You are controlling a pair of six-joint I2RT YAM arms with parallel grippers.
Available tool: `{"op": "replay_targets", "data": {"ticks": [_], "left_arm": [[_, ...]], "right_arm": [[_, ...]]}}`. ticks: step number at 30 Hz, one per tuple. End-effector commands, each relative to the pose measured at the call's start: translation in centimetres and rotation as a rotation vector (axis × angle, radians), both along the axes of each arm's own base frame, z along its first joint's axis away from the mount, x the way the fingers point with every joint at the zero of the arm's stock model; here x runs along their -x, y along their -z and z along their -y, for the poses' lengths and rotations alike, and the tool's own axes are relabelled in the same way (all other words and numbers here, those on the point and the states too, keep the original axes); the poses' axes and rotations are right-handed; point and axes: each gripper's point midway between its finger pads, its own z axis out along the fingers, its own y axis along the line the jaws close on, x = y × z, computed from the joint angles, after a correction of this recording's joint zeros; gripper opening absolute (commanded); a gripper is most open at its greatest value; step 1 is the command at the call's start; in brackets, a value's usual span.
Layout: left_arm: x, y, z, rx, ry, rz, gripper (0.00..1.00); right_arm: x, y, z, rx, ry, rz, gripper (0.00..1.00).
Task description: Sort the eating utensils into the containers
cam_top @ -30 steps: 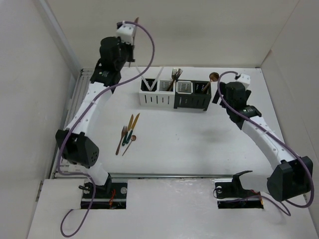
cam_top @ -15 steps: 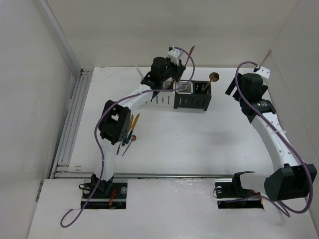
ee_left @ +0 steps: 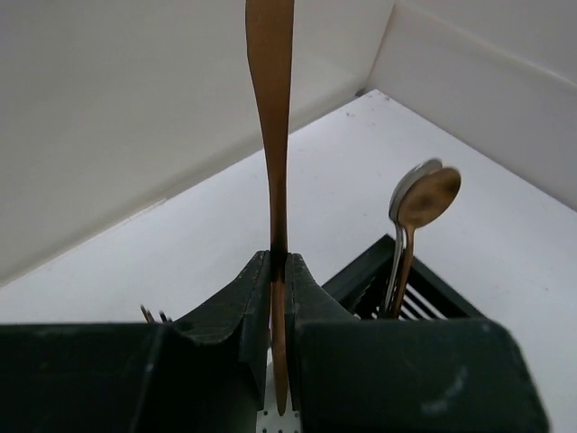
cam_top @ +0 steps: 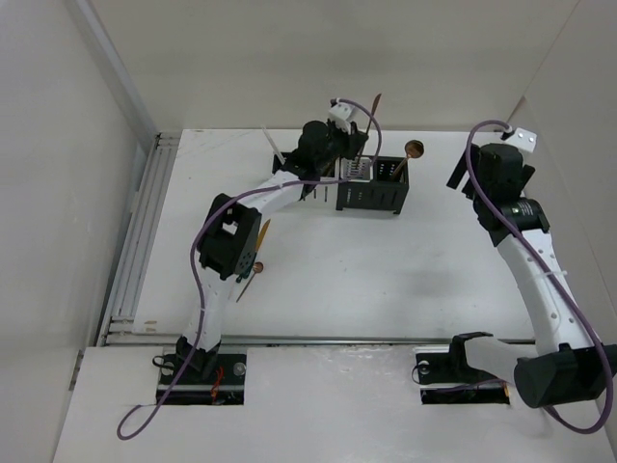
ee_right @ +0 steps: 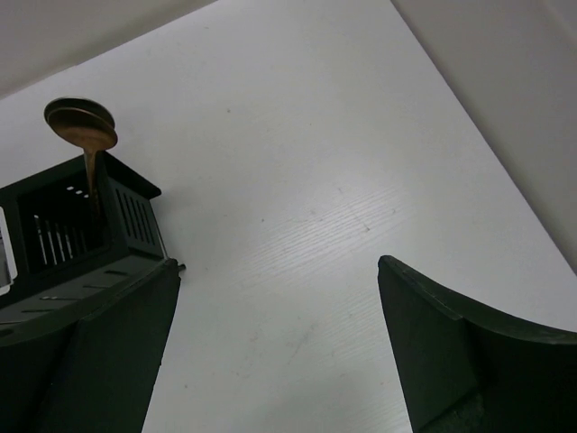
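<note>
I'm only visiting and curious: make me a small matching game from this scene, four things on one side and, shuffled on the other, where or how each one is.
Things:
1. left gripper
2. right gripper
3. two spoons
4. loose utensils

States:
A. lying on the table
B. standing in a black caddy
C. open, holding nothing
D. shut on a copper utensil

Pairs: 1-D, 2-C, 3-B, 4-A
</note>
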Motion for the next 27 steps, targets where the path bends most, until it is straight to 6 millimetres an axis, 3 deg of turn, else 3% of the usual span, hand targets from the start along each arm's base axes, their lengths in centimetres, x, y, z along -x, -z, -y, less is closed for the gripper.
{"op": "replay_targets", "data": {"ticks": [1, 3, 5, 6, 7, 8, 11, 12, 15, 18, 19, 20, 22, 23, 24, 25, 26, 27], "left_arm": [[1.5, -1.0, -0.4, 0.02, -0.016, 0.013, 0.0], [2.2, 0.1, -0.4, 0.005, -0.017, -0.01, 0.0], [2.5, 1.3, -0.4, -0.018, -0.007, -0.021, 0.08], [3.0, 1.7, 0.1, -0.027, 0.013, -0.033, 0.16], [3.0, 1.6, 0.2, -0.035, 0.013, -0.029, 0.34], [3.2, 1.8, 0.2, -0.042, 0.022, -0.039, 0.45], [3.0, -2.0, -0.8, -0.059, -0.021, 0.017, 0.64], [3.0, -2.0, -0.8, -0.059, -0.021, 0.017, 0.66], [3.0, -6.4, -2.9, -0.062, -0.087, 0.045, 0.68], [3.3, -9.5, -6.2, -0.11, -0.177, 0.036, 0.69], [4.4, -10.0, -7.3, -0.15, -0.19, 0.01, 0.7], [4.0, -10.4, -9.6, -0.175, -0.243, 0.0, 0.74], [4.8, -8.8, -12.4, -0.265, -0.271, -0.048, 0.79], [5.8, -8.6, -15.6, -0.31, -0.303, -0.094, 0.79], [6.4, -7.7, -17.5, -0.344, -0.322, -0.128, 0.79], [7.4, -4.5, -19.7, -0.404, -0.337, -0.203, 0.79], [8.3, -3.2, -21.8, -0.44, -0.358, -0.244, 0.79], [9.8, -3.2, -25.6, -0.461, -0.402, -0.278, 0.79]], "right_arm": [[0.5, -2.3, 0.8, 0.048, 0.007, 0.031, 0.95], [0.5, -2.3, 0.8, 0.055, 0.004, 0.028, 0.95], [0.6, -1.9, 0.8, 0.056, 0.003, 0.018, 0.95], [0.9, -2.1, 0.8, 0.056, 0.003, 0.021, 0.95], [1.0, -1.8, 0.9, 0.065, -0.001, 0.009, 0.95], [1.2, -2.1, 0.9, 0.064, 0.0, 0.019, 0.95], [1.7, -1.9, 0.5, 0.067, -0.036, 0.027, 0.95], [1.5, -1.5, 0.3, 0.061, -0.048, 0.026, 0.95], [1.2, -0.8, -0.8, 0.04, -0.113, 0.044, 0.95], [0.8, -0.1, -2.2, 0.025, -0.179, 0.071, 0.95], [0.7, 0.3, -2.6, 0.024, -0.19, 0.073, 0.95], [0.7, 0.4, -3.2, 0.018, -0.213, 0.082, 0.95], [0.4, 1.4, -4.6, -0.007, -0.253, 0.088, 0.95], [0.2, 2.1, -4.9, -0.024, -0.256, 0.08, 0.95], [0.2, 2.4, -5.6, -0.037, -0.277, 0.08, 0.95], [0.1, 3.6, -6.6, -0.051, -0.306, 0.057, 0.95], [-0.3, 3.9, -7.2, -0.061, -0.314, 0.055, 0.95], [-0.1, 4.5, -7.7, -0.072, -0.321, 0.044, 0.95]]}}
